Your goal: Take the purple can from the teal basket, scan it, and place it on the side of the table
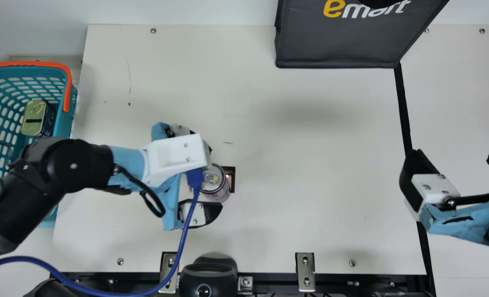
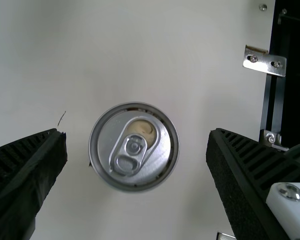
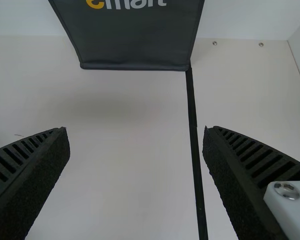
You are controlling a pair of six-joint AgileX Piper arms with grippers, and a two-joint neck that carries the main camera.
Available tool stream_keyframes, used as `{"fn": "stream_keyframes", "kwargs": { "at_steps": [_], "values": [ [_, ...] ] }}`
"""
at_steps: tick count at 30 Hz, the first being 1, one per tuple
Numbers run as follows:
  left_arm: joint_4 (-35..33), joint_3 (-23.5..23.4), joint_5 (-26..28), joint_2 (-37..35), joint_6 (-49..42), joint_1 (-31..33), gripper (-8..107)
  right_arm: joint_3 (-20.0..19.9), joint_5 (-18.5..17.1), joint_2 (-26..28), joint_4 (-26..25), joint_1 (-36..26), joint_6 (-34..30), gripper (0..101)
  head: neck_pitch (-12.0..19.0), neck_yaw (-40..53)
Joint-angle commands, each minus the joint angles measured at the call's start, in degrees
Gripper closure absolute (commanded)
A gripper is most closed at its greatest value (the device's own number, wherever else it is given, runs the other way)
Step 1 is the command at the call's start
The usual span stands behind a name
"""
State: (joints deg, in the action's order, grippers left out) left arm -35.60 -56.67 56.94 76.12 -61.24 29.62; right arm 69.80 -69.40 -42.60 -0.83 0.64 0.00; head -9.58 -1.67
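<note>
- Counter: carries the can to the right of the teal basket, the reference for all places below.
- Left arm: reaches over the basket's near corner and out to its right, wrist camera facing down. Its blue cable hangs by the pincer; a sideways swing might drag slack against the can.
- Right arm: well apart from the basket, on its far right, bent in from the edge.
- Left pincer: right of the basket, spread wide around the can, a gap on each side in the left wrist view; grips nothing. Can sits nearer one finger, so an uncentred closure could push or topple it.
- Right pincer: far right of the basket, wide apart, nothing held.
- Purple can: right of the basket, apparently upright. Lifting before firm contact would risk a slip. Scan status: cannot tell.
- Dark patch: just beyond the can from the basket, reddish glow; possibly the scan window. A code turned away would likely give no read.
</note>
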Motion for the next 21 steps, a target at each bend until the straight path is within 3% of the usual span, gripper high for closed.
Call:
{"fn": "stream_keyframes", "kwargs": {
  "at_steps": [1,9,21],
  "values": [
    [0.0,0.0,1.5,-1.6,2.6,-0.9,9,0.0,0.0,0.0,0.0,0.0,0.0,6,1.7,0.1],
    [1.3,0.9,4.7,-8.4,11.0,-3.7,9,0.0,0.0,0.0,0.0,0.0,0.0,6,1.7,0.1],
    [4.3,2.7,3.8,-13.9,20.9,-3.3,9,0.0,0.0,0.0,0.0,0.0,0.0,6,1.7,0.1]
  ]
}}
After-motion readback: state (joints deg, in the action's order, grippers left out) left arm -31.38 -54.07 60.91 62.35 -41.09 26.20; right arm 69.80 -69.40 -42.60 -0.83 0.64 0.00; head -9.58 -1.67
